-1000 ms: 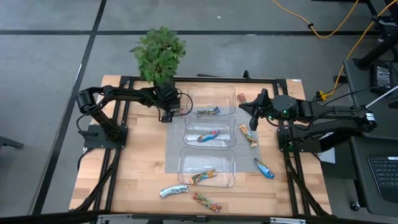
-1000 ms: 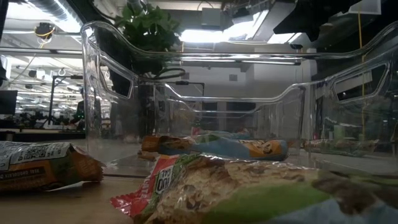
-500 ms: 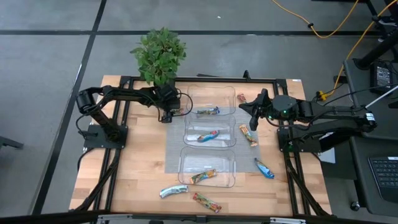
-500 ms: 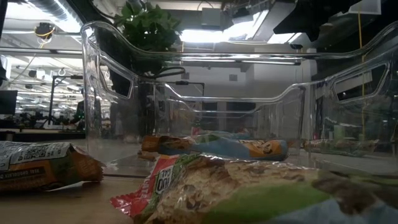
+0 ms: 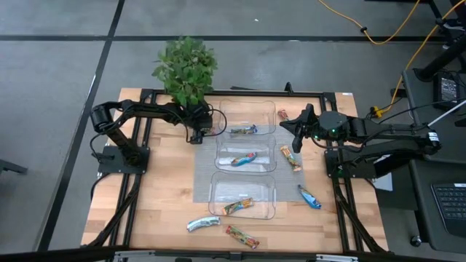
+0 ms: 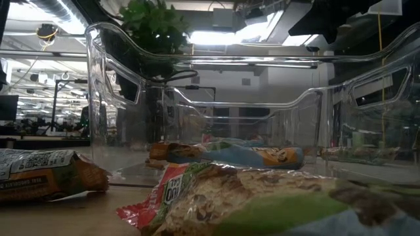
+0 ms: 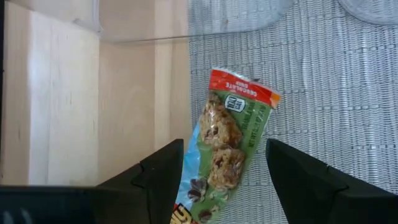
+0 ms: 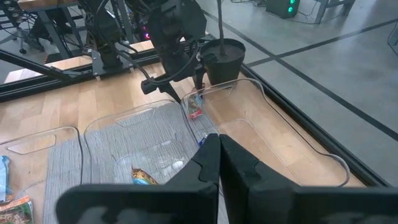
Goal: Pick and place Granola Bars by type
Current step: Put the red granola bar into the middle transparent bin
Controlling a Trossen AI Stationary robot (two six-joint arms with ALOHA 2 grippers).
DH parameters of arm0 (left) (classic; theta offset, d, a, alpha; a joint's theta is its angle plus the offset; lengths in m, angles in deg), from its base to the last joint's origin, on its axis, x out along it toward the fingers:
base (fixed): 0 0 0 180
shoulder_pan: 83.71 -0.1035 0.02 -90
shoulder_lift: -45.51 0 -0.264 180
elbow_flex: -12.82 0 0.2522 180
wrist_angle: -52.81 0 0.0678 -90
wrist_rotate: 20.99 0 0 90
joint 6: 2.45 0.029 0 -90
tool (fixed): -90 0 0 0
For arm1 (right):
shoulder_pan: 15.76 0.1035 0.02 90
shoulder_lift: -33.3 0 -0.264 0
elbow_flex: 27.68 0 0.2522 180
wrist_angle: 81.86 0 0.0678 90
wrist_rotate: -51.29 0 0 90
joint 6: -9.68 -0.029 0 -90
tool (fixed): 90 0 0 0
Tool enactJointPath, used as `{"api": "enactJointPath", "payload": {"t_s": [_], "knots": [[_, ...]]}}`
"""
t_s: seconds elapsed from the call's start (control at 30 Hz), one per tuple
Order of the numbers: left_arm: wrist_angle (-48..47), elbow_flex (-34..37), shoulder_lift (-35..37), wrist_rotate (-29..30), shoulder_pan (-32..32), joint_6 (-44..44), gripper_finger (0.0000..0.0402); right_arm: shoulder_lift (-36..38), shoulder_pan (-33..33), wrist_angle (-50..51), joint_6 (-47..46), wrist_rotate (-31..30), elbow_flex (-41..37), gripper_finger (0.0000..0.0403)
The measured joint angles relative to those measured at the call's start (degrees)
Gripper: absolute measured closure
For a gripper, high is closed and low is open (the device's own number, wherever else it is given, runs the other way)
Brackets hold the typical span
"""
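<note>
A red-and-green granola bar lies flat on the grey mat, just left of the far clear tray. My left gripper points steeply down over its near end, open, one finger on each side. My right gripper hangs shut and raised at the right of the trays, holding nothing. Each of the three trays holds one bar: far, middle, near. Loose bars lie on the table at the right and at the front. My left gripper straddles the lower end of the red-and-green bar from above, fingers across its width. A gap shows beside one finger. The bar's edge runs up against the other finger, and I cannot tell whether they touch. The bar lies flat on the mat.
A potted plant stands at the table's far edge, right behind my left gripper; its dark pot shows in the right wrist view. The middle and near trays line up toward the front edge. Bare wood lies at the front left.
The plant's leaves have shifted a little above my left arm. Nothing else has visibly moved.
</note>
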Motion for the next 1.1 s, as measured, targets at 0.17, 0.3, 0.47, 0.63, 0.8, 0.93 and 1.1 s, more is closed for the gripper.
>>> {"api": "enactJointPath", "payload": {"t_s": [0.17,0.3,0.47,0.63,0.8,0.93,1.1], "knots": [[-0.8,0.2,-0.2,1.5,0.9,-1.4,0.0178,0.0,0.0,0.0,0.0,0.0,0.0,0.0395],[-1.0,0.3,-0.4,1.9,1.6,-2.8,0.0178,0.0,0.0,0.0,-0.1,0.0,0.0,0.0395],[-2.2,0.6,1.5,3.0,1.9,-4.3,0.0178,0.0,0.0,0.0,0.0,0.0,0.0,0.0395],[-2.3,0.5,4.5,4.7,1.8,-4.3,0.0178,0.0,0.0,0.0,0.0,0.0,0.0,0.0395],[-2.3,0.4,6.7,6.1,1.8,-4.2,0.0179,0.0,0.0,0.0,0.0,0.0,0.0,0.0395],[-2.5,0.3,7.5,7.0,1.8,-4.4,0.0178,0.0,0.0,0.0,0.0,0.0,0.0,0.0395],[-2.9,0.3,7.6,7.9,1.8,-5.0,0.018,0.0,0.0,0.0,0.0,0.0,0.0,0.0395]]}}
